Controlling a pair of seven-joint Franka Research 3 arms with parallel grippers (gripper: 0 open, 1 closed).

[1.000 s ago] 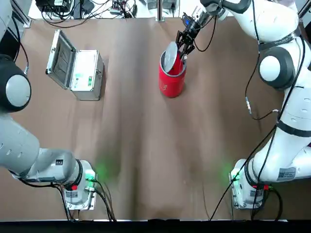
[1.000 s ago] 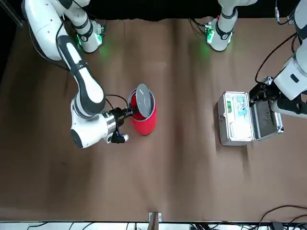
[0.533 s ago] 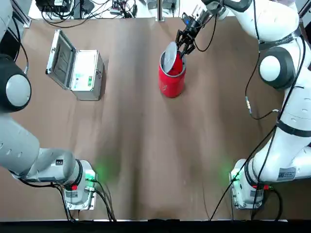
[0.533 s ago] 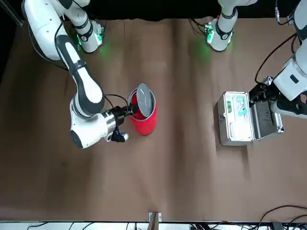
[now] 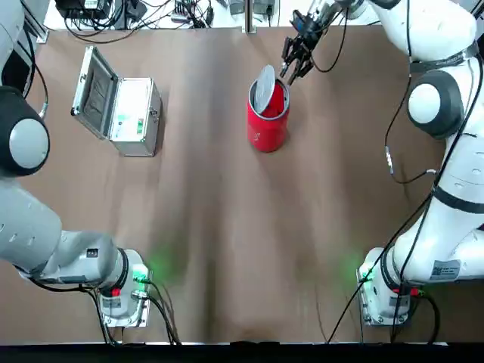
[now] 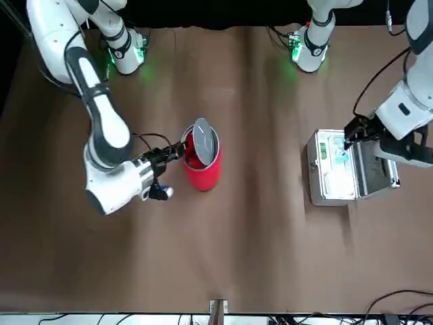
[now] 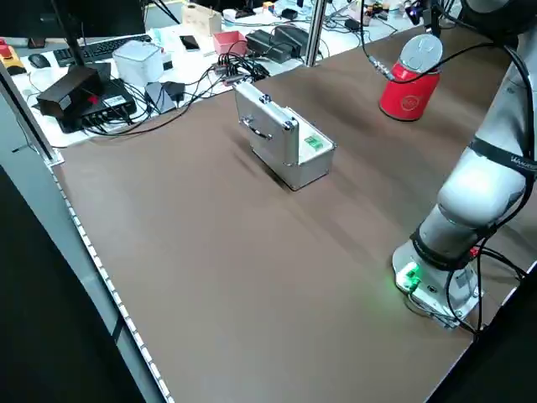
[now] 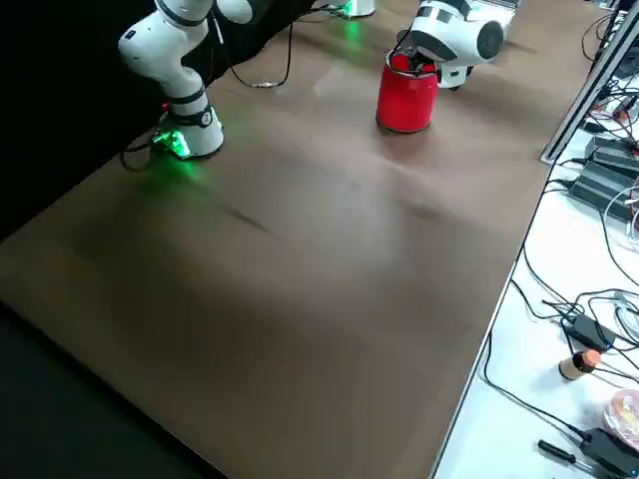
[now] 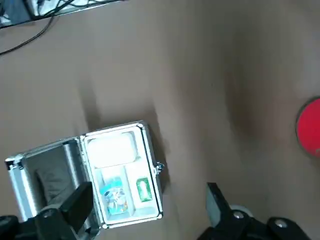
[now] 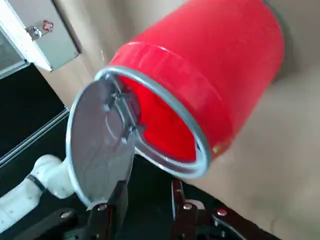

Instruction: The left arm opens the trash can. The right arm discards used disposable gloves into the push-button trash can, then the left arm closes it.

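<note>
The right gripper (image 10: 148, 187), parted and empty, is beside the open trash can (image 5: 267, 134); the left gripper (image 9: 150, 188), spread wide, likely approaches from well left.

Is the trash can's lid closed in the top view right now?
No, the grey lid stands tipped up on the trash can, leaving the red inside showing beside it.
</note>
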